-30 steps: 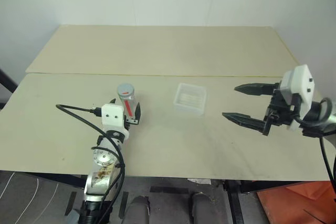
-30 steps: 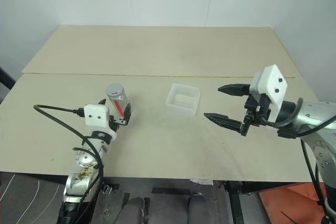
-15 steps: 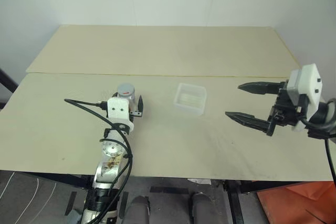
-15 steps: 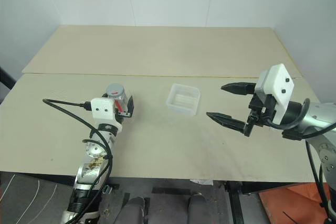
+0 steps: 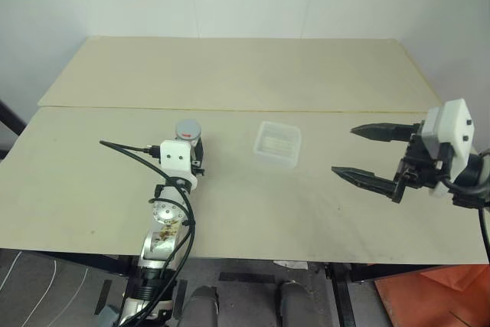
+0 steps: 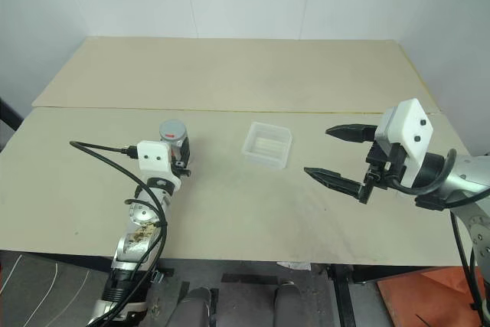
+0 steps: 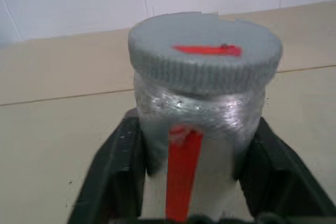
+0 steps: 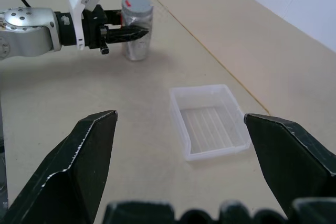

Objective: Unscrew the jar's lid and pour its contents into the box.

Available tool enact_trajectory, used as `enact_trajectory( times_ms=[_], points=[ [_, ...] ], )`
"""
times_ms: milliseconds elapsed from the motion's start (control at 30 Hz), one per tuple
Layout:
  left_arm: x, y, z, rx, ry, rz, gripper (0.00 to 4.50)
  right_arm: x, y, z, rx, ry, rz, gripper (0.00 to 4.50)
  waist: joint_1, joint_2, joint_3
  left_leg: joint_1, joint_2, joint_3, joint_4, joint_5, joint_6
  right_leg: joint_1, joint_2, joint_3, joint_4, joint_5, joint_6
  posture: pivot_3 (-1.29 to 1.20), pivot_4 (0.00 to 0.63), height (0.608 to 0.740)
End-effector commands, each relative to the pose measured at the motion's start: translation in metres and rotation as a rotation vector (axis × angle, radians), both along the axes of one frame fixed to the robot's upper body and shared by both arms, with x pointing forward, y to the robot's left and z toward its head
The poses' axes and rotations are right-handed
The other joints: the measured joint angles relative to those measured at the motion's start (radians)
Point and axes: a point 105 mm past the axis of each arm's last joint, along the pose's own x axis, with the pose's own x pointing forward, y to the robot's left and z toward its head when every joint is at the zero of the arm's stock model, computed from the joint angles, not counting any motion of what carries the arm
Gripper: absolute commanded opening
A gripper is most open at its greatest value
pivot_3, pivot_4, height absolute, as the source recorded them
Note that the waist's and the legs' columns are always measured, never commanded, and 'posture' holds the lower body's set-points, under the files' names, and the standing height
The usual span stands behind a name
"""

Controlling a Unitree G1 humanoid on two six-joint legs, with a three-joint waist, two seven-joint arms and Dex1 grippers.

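On the tan table (image 5: 306,204), left of centre in the head views, stood the jar (image 5: 189,143), upright, silvery-grey, with a red stripe down its side and the lid (image 5: 188,129) screwed on, a small red mark on the lid's flat top. Item: left gripper (image 5: 194,160), lower-left of frame, reaching up the picture from the near edge, its two black fingers (image 7: 118,166) closed against opposite sides of the jar below the lid; the left wrist view showed the fingers pressed to the jar's wall either side of the red stripe, jar resting on the table. Item: the box (image 5: 277,144), clear shallow tray with rounded corners, just right of centre, well apart from the jar, lying flat; ribbed floor seen in the right wrist view, nothing discernible inside it. Item: right gripper (image 5: 374,155), right side of frame, held above the table and pointing toward the centre, its jaws spread wide, one finger high and one low, nothing between them, clear of the box. Item: a black cable (image 5: 126,148) looping from the white housing on the left wrist toward the left of frame. Contents of the jar could not be made out through its wall
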Motion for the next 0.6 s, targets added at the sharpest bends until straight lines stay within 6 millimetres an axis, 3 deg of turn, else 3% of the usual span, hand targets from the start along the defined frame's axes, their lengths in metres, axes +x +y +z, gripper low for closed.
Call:
enact_trajectory(
  times_ms=[33, 200, 333, 467, 600],
  points=[
    [-0.001, 0.000, 0.017, -0.004, -0.075, -0.010, 1.91, -0.007, 0.002, 0.012, 0.004, -0.063, 0.008, 4.50, 0.000, 0.000, 0.000, 0.000, 0.000, 0.000, 0.000, 0.000, 0.000, 0.000, 0.000, 0.000, 0.000, 0.000, 0.000, 0.00, 0.150, 0.740],
    [0.001, 0.004, 0.027, 0.004, -0.089, -0.048, 1.91, -0.008, 0.003, 0.011, 0.021, -0.062, 0.006, 4.50, 0.000, 0.000, 0.000, 0.000, 0.000, 0.000, 0.000, 0.000, 0.000, 0.000, 0.000, 0.000, 0.000, 0.000, 0.000, 0.00, 0.150, 0.740],
    [0.001, 0.012, 0.049, 0.032, -0.078, -0.211, 1.91, -0.009, 0.005, 0.011, 0.031, -0.058, 0.009, 4.50, -0.003, 0.000, 0.000, 0.000, 0.000, 0.000, 0.000, 0.000, 0.000, 0.000, 0.000, 0.000, 0.000, 0.000, 0.000, 0.00, 0.150, 0.740],
    [-0.001, 0.014, 0.072, 0.016, -0.013, -0.437, 1.91, -0.005, 0.004, 0.016, 0.041, -0.066, 0.007, 4.50, -0.003, 0.000, 0.000, 0.000, 0.000, 0.000, 0.000, 0.000, 0.000, 0.000, 0.000, 0.000, 0.000, 0.000, 0.000, 0.00, 0.150, 0.740],
    [-0.020, 0.003, 0.087, 0.102, 0.081, -0.808, 1.91, -0.001, 0.008, 0.020, 0.068, -0.072, 0.017, 4.50, -0.007, 0.000, 0.000, 0.000, 0.000, 0.000, 0.000, 0.000, 0.000, 0.000, 0.000, -0.001, 0.000, 0.000, 0.001, 0.00, 0.150, 0.740]
  ],
)
